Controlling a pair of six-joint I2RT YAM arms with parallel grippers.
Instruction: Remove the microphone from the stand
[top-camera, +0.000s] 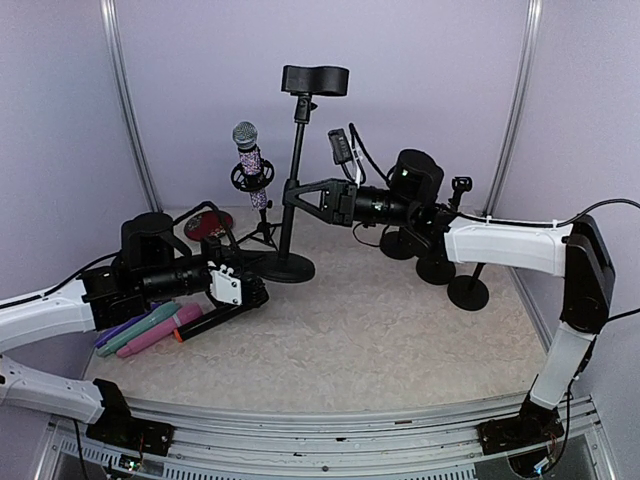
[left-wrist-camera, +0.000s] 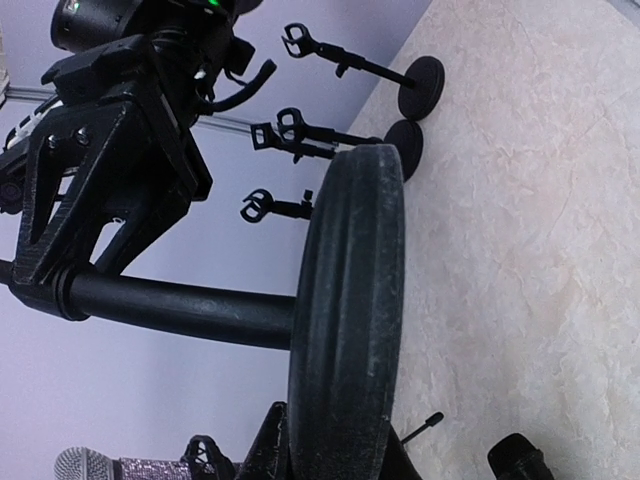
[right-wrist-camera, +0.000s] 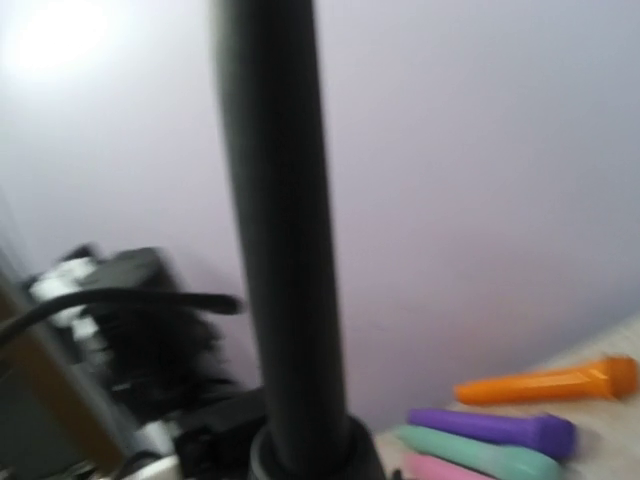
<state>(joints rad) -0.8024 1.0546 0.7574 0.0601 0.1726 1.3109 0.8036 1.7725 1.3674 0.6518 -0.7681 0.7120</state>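
Observation:
A tall black stand has a round base (top-camera: 285, 266) and an upright pole (top-camera: 296, 160). Its top clip is empty. My right gripper (top-camera: 294, 197) is closed round the pole at mid height; in the left wrist view it (left-wrist-camera: 62, 290) straddles the pole (left-wrist-camera: 180, 310). My left gripper (top-camera: 257, 284) is closed on the near rim of the base (left-wrist-camera: 350, 300), with a finger on each side of the disc. A glittery silver-headed microphone (top-camera: 250, 160) stands upright in a small tripod holder behind the left gripper. The right wrist view shows the blurred pole (right-wrist-camera: 282, 250).
Several coloured microphones (top-camera: 150, 330) lie by the left arm; they also show in the right wrist view (right-wrist-camera: 500, 430). Three small black clip stands (top-camera: 445, 268) stand at the back right under the right arm. A red object (top-camera: 205, 223) lies at the back left.

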